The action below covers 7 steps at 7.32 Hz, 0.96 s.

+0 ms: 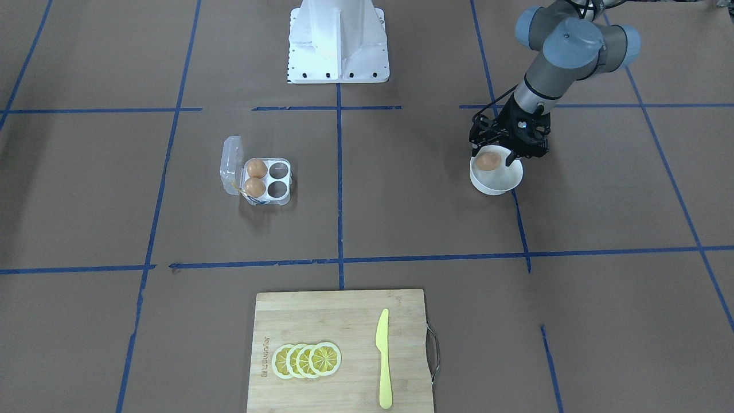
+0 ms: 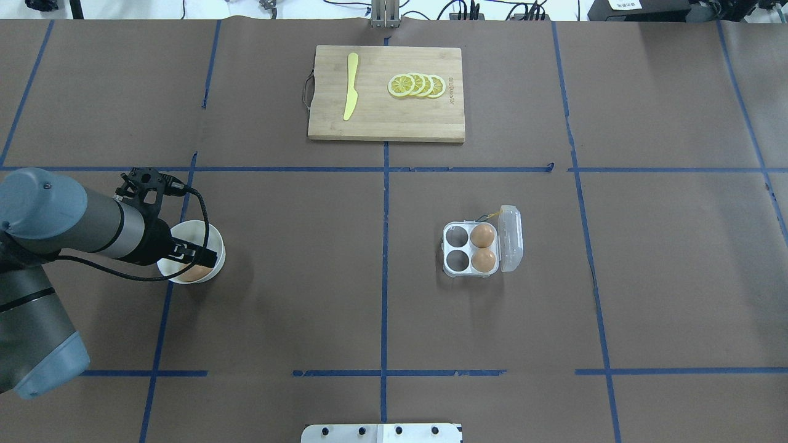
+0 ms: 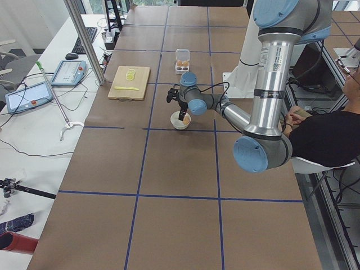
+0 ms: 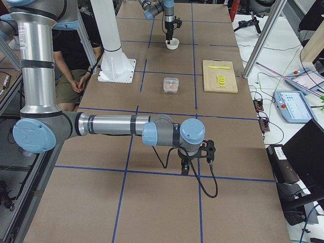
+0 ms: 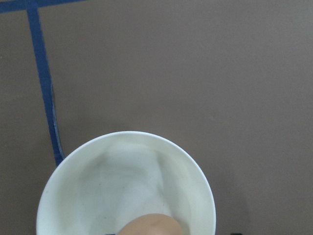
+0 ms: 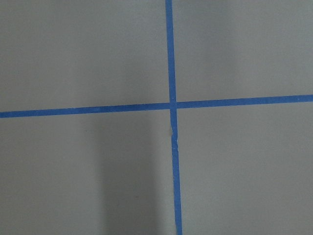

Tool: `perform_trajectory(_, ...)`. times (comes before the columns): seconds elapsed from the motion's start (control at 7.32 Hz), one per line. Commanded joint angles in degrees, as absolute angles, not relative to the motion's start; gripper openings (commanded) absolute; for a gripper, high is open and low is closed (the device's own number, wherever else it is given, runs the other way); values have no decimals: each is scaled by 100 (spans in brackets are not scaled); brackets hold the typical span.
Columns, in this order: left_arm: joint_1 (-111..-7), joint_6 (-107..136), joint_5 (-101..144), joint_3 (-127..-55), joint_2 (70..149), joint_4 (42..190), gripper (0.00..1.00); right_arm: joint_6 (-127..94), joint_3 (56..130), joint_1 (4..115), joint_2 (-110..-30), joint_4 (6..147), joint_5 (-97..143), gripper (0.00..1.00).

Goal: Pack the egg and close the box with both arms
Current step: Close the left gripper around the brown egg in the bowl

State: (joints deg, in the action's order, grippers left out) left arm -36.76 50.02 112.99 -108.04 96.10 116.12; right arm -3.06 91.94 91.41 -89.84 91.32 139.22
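The left black two-finger claw [image 1: 498, 158] is open over the smooth light-brown egg [image 1: 487, 161] in the round white bowl [image 1: 496, 182]; the right claw's [image 4: 194, 161] state I cannot tell.

A wooden cutting board [image 1: 338, 350] lies on the counter [image 1: 86, 189], carrying four overlapping lemon slices [image 1: 307, 360] and a yellow knife [image 1: 383, 358], apart.
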Motion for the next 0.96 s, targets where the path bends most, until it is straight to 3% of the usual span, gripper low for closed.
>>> perform_trajectory(0.0,-3744,4808,11285,-10723,9589,11619,83,-308,9193,9141,-8982,9132,13939,100)
perform_trajectory(0.82,-3683,4816,11285,-10626,9606,11619,81,-299,9149,9141,-8991,9132,13939,100)
